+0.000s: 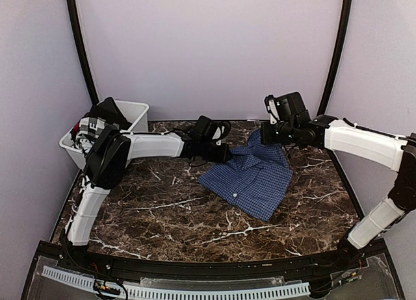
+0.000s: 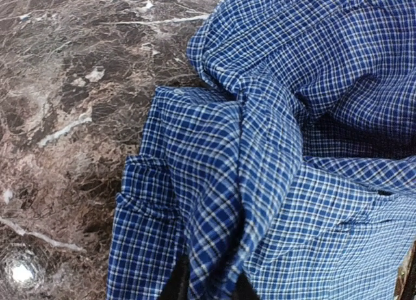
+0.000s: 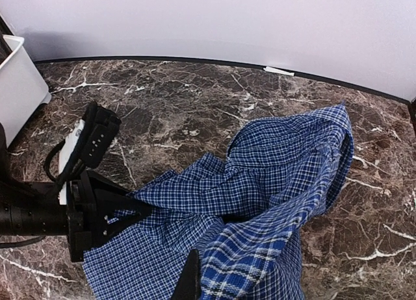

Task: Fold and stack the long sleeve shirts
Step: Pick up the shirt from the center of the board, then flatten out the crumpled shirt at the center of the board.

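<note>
Our left claw (image 1: 227, 153) and right claw (image 1: 264, 137) each clench the blue shirt (image 1: 250, 180). Its lower part lies on the counter (image 1: 162, 202).

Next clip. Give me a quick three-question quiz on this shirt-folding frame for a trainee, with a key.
1. True or false: the blue checked shirt lies folded inside the white bin.
2. The shirt is gripped by: A) neither gripper B) only one gripper C) the left gripper and the right gripper.
3. On which side of the table does the bin stand?
Key: 1 false, it lies crumpled on the table; 2 C; 3 the left side, at the far corner.
</note>
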Motion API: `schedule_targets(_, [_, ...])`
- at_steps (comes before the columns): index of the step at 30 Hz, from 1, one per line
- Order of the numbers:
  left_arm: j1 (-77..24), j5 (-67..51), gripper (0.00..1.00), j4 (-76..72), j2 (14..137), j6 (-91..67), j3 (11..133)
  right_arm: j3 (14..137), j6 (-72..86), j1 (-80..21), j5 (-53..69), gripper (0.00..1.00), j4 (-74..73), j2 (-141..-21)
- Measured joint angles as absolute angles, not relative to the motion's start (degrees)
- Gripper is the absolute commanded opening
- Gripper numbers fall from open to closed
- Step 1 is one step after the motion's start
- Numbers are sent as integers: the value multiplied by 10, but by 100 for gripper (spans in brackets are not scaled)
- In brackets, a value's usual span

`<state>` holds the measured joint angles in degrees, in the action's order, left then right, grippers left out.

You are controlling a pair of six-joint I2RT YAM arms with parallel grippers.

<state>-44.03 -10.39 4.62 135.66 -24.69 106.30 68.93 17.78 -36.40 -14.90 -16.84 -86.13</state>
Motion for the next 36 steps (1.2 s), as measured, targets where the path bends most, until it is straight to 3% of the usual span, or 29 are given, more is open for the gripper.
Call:
schedule_targets(7, [-440, -23, 0, 92, 1294, -216, 1048, 666, 178, -364, -215, 0, -175, -815])
schedule_targets(17, [-440, 65, 0, 116, 990, -141, 949, 694, 150, -364, -298, 0, -219, -726])
schedule_targets(29, [-448, -17, 0, 121, 720, -74, 905, 795, 68, -364, -239, 0, -232, -587])
schedule_targets(36, [-453, -55, 0, 123, 658, -71, 950, 896, 45, -364, -194, 0, -234, -560])
